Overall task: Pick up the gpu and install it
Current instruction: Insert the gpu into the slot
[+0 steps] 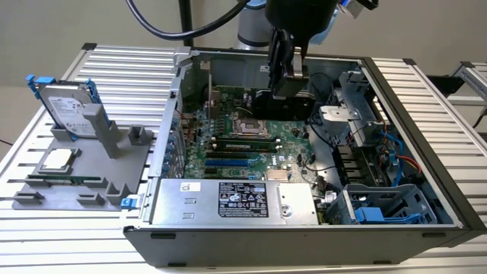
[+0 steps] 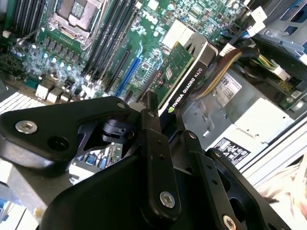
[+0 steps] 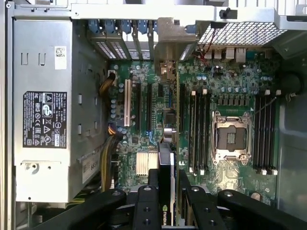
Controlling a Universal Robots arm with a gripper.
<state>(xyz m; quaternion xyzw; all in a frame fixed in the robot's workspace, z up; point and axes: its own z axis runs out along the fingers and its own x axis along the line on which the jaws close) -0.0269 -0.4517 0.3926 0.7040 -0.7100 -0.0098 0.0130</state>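
**Graphics card held on edge over the open computer, clamped in the arm's fingers.**

The fingers (image 2: 153,143) were closed on the graphics card (image 2: 184,72), one against each flat face. It hung edge-down above the motherboard (image 1: 251,142) inside the open computer case (image 1: 414,108). That looked deliberate to me, since a card like this goes into its slot edge first. In the first wrist view its thin edge ran roughly in line with the long slots (image 3: 153,110) by the case's back wall. It did not look seated to me. The hard drive (image 1: 72,111) stood well apart in its grey stand (image 1: 99,165) on the bench (image 1: 114,63), out of the arm's way.
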